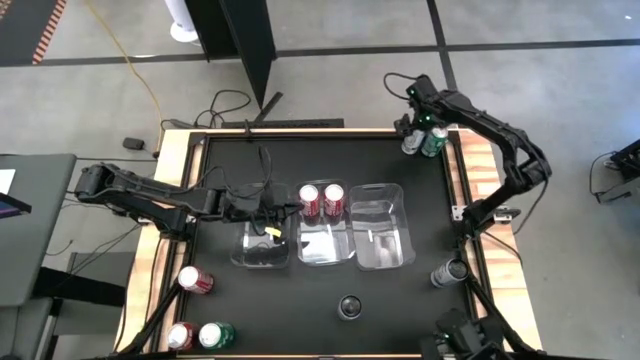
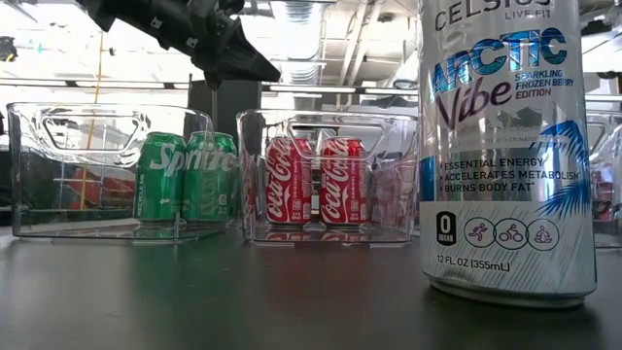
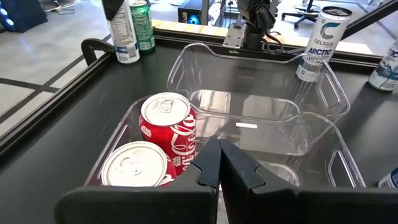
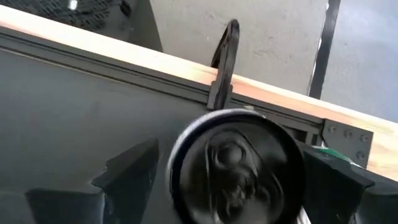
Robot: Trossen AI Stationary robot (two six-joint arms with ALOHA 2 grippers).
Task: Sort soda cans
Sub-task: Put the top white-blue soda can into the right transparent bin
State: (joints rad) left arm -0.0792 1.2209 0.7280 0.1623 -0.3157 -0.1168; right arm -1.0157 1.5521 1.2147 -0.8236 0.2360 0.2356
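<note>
While two red cylindrical metal soda cans w/ silver tops [image 1: 321, 200] stand side by side in the middle clear plastic tray [image 1: 325, 245], more cans sit loose: red ones and a green one [image 1: 217, 335] at the near left corner, a silver-grey can [image 1: 449, 272] by the right edge. Left gripper [image 1: 278, 212] hangs over the left tray, fingers closed, empty. Right gripper [image 4: 227, 180] at the far right corner straddles a black-topped can [image 4: 235, 165], fingers wide either side; contact can't be told.
</note>
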